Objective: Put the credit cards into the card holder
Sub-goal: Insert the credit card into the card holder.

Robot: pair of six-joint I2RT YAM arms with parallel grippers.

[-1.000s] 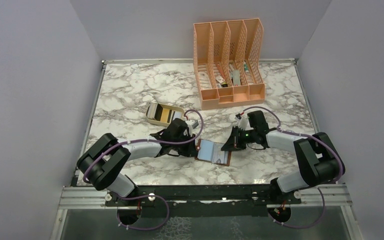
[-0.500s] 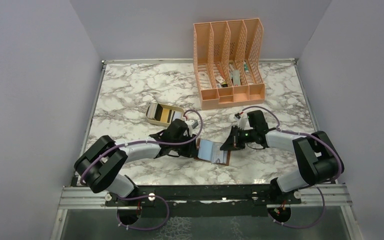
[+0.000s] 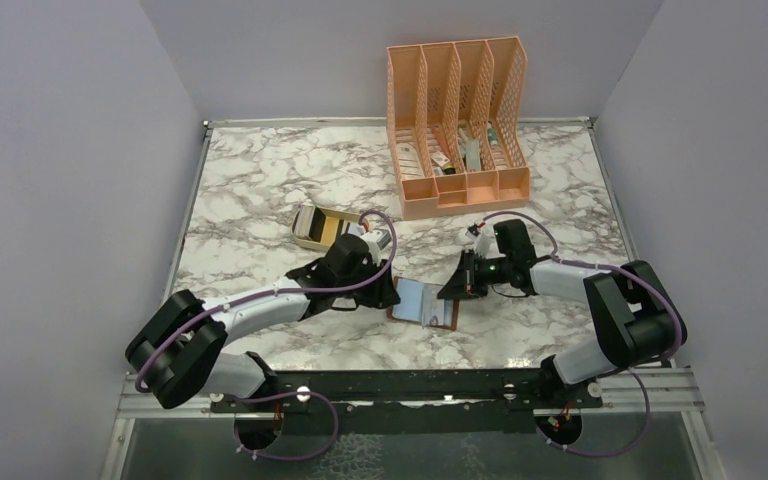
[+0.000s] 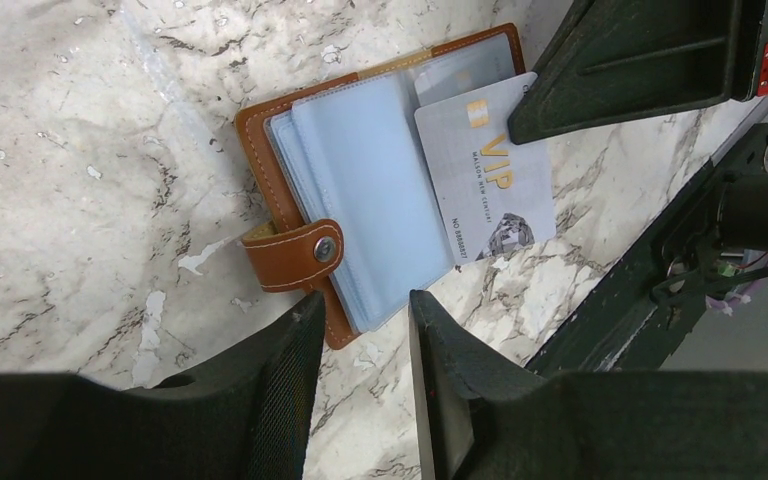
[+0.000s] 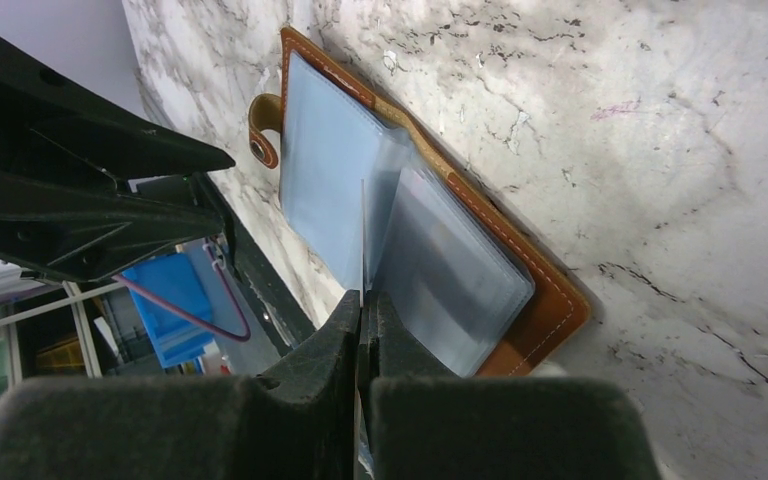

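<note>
The brown leather card holder (image 4: 290, 190) lies open on the marble, its bluish pockets (image 4: 360, 190) up and its snap tab toward my left gripper. My right gripper (image 5: 363, 298) is shut on a pale VIP credit card (image 4: 480, 175), which shows edge-on in the right wrist view. The card's corner overlaps the right-hand pockets; whether it sits inside a sleeve I cannot tell. My left gripper (image 4: 365, 310) is open just short of the holder's near corner, with nothing between its fingers. From above, the holder (image 3: 423, 303) lies between both grippers. More credit cards (image 3: 326, 231) stand in a beige tray.
The beige tray (image 3: 310, 244) sits just behind the left wrist. A tall peach four-slot organiser (image 3: 457, 190) stands at the back right with small items in it. Grey walls close in the table on three sides.
The left gripper has opened and drawn slightly back from the card holder's edge. The right gripper holds the card in much the same place.
</note>
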